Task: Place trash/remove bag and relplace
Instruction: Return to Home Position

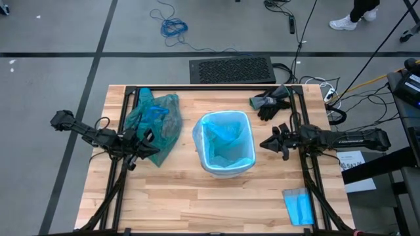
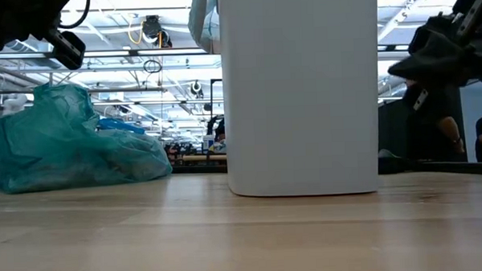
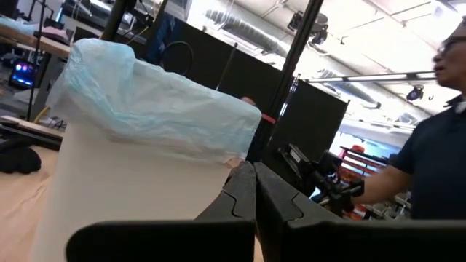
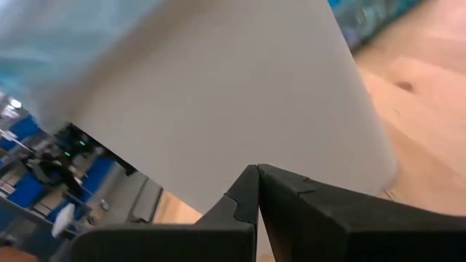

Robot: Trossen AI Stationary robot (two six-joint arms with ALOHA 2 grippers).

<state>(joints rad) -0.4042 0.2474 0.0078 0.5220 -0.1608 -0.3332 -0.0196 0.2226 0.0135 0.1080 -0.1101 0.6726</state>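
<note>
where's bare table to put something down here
Widest bare wood: the strip between the bin and the table edge, ending at the folded sheet. A smaller patch lies beyond the bin, between the teal bag and the gloves. Crowded: the bin's flanks, left gripper by the bag, right gripper alongside.

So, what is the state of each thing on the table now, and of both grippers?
bin: upright, lined.
pale blue bag: open, inside the bin, edge folded over the rim.
teal bag: out of the bin, crumpled on the table.
blue sheet: folded, flat.
black gloves: lying loose.
left gripper: jaws shut, empty.
right gripper: jaws shut, empty.
</note>
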